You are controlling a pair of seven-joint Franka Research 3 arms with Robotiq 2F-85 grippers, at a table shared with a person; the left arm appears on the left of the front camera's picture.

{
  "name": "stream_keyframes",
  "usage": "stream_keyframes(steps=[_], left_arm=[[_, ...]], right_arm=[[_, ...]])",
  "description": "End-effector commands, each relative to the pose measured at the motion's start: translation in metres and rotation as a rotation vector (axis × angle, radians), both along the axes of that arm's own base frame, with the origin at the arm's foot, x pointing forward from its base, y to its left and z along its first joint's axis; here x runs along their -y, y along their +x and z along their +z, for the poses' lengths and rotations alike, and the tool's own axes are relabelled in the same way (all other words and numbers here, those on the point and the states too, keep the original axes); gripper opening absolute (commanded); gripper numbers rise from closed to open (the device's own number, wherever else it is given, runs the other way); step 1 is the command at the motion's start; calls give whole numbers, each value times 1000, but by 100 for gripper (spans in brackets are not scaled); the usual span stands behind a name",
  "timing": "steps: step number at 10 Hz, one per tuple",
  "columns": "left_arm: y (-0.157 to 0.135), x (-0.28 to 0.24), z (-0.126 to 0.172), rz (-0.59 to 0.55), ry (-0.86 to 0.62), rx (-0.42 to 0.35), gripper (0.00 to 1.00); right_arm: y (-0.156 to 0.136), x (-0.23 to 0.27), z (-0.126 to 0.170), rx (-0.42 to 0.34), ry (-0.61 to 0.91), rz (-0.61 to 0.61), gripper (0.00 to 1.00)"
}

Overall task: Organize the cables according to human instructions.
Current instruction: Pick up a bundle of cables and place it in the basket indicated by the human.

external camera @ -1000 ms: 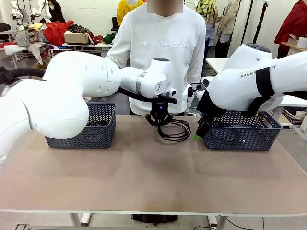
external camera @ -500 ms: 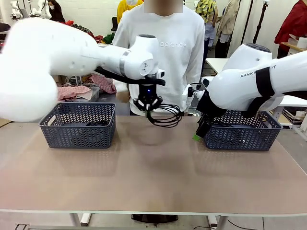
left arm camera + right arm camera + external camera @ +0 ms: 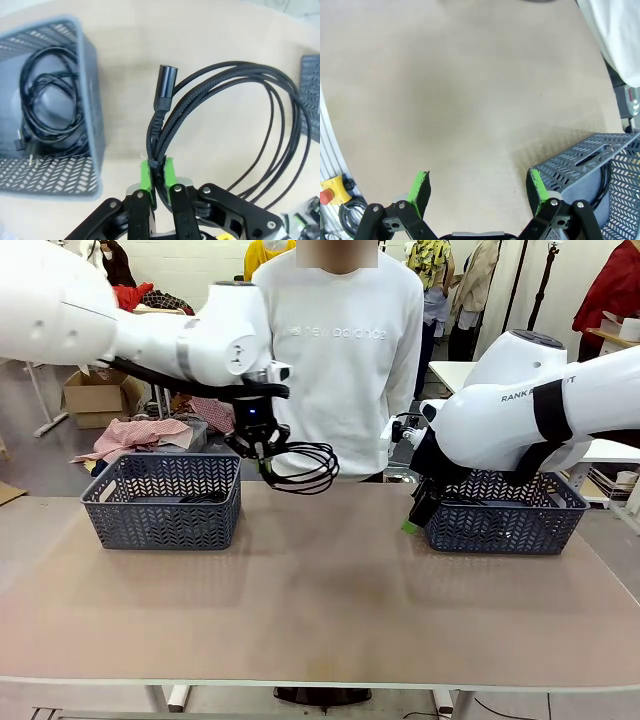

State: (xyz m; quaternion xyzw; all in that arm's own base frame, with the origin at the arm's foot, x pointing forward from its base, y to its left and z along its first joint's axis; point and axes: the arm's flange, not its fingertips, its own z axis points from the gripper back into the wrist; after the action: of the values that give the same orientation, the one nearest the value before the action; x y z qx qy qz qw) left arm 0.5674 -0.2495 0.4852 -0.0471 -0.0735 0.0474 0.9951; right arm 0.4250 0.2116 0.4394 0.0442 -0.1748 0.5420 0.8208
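My left gripper [image 3: 261, 454] is shut on a coiled black cable [image 3: 303, 469] that hangs in the air just right of the left basket [image 3: 160, 515]. In the left wrist view its green pads [image 3: 146, 173] pinch the cable bundle [image 3: 235, 95] below a chunky plug end [image 3: 166, 85]. Another coiled cable [image 3: 45, 107] lies inside the left basket [image 3: 96, 125]. My right gripper [image 3: 412, 514] stands open at the near left corner of the right basket [image 3: 505, 525], with nothing between its fingers [image 3: 421, 187]. The human [image 3: 340, 340] in a white sweatshirt stands at the far side.
The right basket [image 3: 585, 165] shows a dark cord [image 3: 606, 177] inside it. Bare tan tabletop [image 3: 320, 590] spreads between and in front of the two baskets. Clothes and boxes lie on the floor behind the left basket.
My left arm has lifted the coiled cable off the table's far middle and carried it left, toward the left basket. The right arm has not moved.
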Motion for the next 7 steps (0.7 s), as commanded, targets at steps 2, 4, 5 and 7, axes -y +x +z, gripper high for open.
stream_keyframes(steps=[2, 4, 5, 7], left_arm=[[-18, -60, 0, -17, -47, 8, 0], [-9, -93, 2, 4, -42, -8, 0], [-4, -104, 0, 13, -47, -8, 0], [1, -129, -3, 38, -72, -12, 0]], right_arm=[[0, 0, 1, 7, -1, -5, 100], [0, 0, 1, 7, -1, -5, 100], [0, 0, 1, 7, -1, -5, 100], [0, 0, 1, 7, -1, -5, 100]])
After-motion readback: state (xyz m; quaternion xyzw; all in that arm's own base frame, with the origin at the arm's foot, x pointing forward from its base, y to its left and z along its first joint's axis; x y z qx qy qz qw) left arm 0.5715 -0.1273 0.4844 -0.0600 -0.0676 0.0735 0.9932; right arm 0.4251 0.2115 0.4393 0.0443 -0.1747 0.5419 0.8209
